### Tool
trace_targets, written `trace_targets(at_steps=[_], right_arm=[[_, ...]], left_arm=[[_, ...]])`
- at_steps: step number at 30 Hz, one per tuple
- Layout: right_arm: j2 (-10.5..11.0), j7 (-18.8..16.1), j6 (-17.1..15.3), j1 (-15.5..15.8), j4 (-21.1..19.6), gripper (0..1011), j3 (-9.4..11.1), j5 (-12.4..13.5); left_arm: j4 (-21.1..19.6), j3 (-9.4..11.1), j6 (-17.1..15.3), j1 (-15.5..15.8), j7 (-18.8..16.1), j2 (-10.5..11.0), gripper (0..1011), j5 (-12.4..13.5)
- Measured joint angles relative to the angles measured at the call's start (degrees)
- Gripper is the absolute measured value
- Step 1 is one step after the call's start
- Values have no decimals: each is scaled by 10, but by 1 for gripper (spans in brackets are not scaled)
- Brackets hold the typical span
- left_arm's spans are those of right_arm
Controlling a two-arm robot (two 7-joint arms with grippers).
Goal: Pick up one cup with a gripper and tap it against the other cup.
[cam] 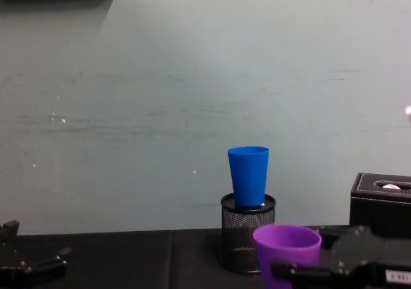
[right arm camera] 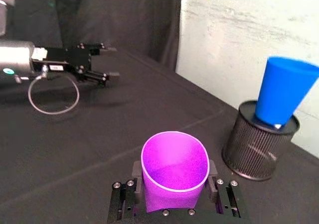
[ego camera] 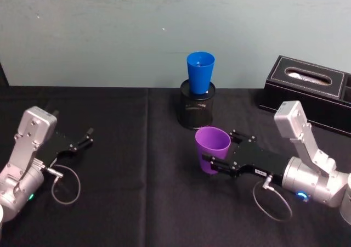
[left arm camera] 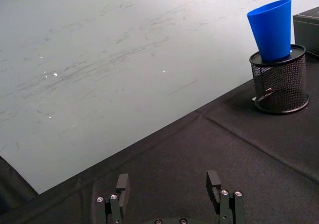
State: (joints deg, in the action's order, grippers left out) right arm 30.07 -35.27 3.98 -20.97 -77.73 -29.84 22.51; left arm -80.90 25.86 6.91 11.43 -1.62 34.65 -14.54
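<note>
Over black cloth hangs the purple cup (ego camera: 212,148), light and slick, pinched low by the right gripper (ego camera: 219,151); left gripper (ego camera: 88,137) idles spread.

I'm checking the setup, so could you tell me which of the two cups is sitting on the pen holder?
The blue cup, upright on the upturned black mesh pen holder; the purple cup is held between the right gripper's fingers.

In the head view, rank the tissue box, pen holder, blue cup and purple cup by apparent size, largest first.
1. Tissue box, cut off by the frame edge.
2. Pen holder.
3. Purple cup and blue cup: alike; purple sits nearer the camera, in the right gripper, so no ranking.
</note>
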Motion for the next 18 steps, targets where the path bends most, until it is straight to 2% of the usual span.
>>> trace_targets(at_steps=[9,18], right_arm=[[-32,-4,33,-5,72,731,0,-19],[-44,-4,40,-6,91,732,4,-32]], left_arm=[[0,0,0,0,0,0,1011,0],[0,0,0,0,0,0,1011,0]])
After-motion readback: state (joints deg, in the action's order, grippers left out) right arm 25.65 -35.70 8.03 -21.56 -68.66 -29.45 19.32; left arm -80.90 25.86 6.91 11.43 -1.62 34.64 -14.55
